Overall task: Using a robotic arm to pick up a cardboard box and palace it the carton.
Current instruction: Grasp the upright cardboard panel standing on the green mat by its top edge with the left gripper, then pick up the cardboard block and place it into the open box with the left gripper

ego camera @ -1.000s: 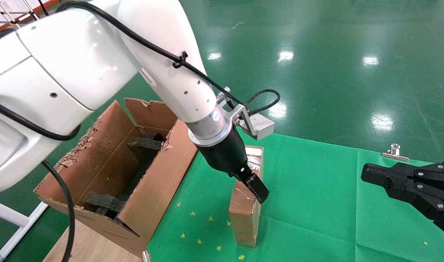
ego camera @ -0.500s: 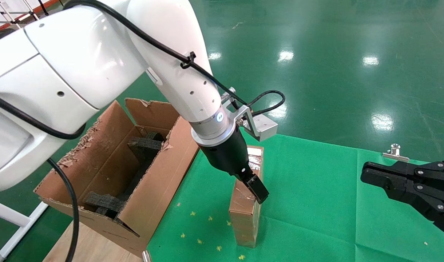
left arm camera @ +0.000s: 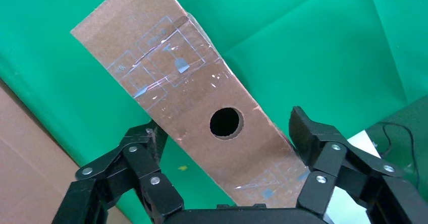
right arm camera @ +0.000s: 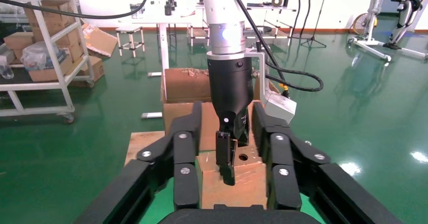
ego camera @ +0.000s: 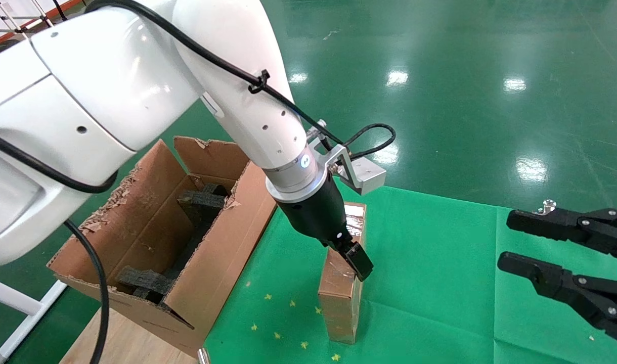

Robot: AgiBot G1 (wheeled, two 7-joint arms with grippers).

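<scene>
The slim brown cardboard box [ego camera: 341, 298] stands on edge on the green cloth, its taped top face with a round black hole [left arm camera: 225, 122] turned up. My left gripper [ego camera: 347, 259] on the white robotic arm [ego camera: 248, 111] is down over the box's top, open. One finger [left arm camera: 151, 141] sits at one long side and the other finger [left arm camera: 305, 125] close beside the opposite side. The large carton [ego camera: 151, 222] with ragged flaps and black foam inserts [ego camera: 201, 202] stands open to the left. My right gripper [ego camera: 505, 239] hovers open at the right, apart from the box.
A silver clip [ego camera: 546, 206] holds the cloth's far edge. Bare wooden tabletop [ego camera: 126, 338] shows under the carton. Small yellow specks [ego camera: 280, 318] dot the cloth near the box. Shelves [right arm camera: 40, 37] and tables stand beyond on the green floor.
My right gripper's fingers have spread apart from shut. The left arm shifted slightly over the box early on and then held. The box has stayed in place.
</scene>
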